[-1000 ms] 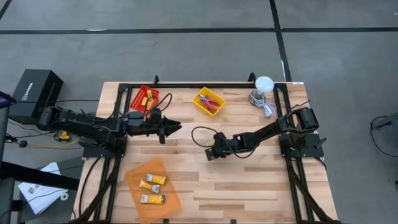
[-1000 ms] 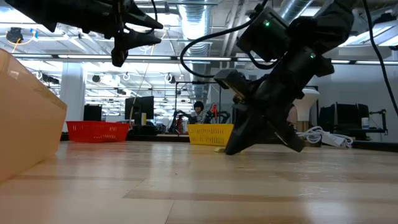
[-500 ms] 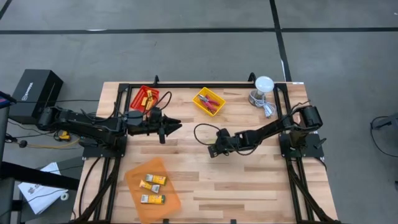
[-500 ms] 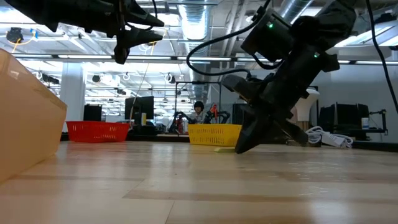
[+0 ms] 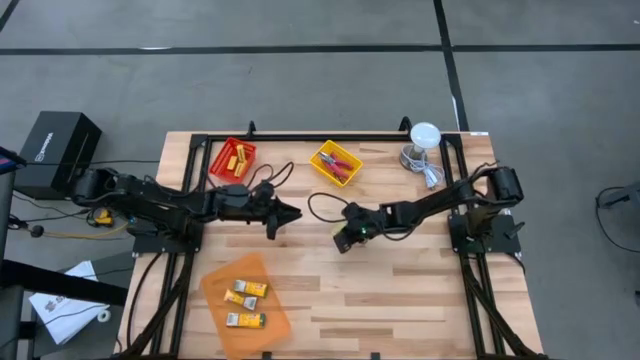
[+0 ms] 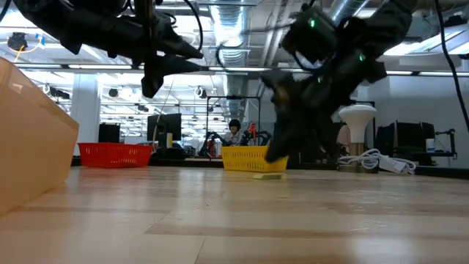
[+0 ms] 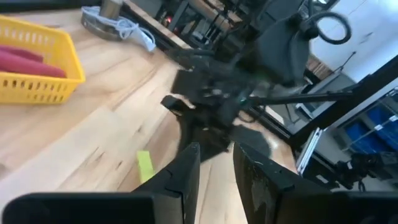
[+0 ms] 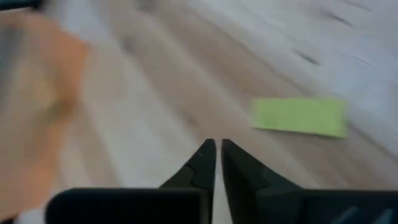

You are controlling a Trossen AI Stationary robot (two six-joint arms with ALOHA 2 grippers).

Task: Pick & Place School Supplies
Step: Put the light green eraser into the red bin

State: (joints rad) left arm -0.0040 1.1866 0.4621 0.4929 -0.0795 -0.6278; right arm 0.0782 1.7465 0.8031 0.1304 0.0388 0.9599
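On the near left part of the pale wooden plank desk [image 5: 400, 300] sits a flat orange plastic tray [image 5: 268, 318], and three small yellow-and-white rectangular packs [image 5: 244, 305] lie in it. Farther in, about mid-desk, my left claw [image 7: 214, 149] hangs above the wood with its fingers a little apart, empty. My right claw [image 8: 215, 144] is opposite it, low over the boards, its fingers drawn almost together on nothing. A flat yellow-green paper-like strip [image 8: 298, 116] lies on the desk just ahead of the right claw, apart from it. Near the far edge stand a red mesh tray [image 5: 232, 158] with yellow sticks, a yellow mesh tray [image 5: 335, 163] with red-handled tools, and, towards the far right corner, a white round lamp-like object [image 5: 424, 136].
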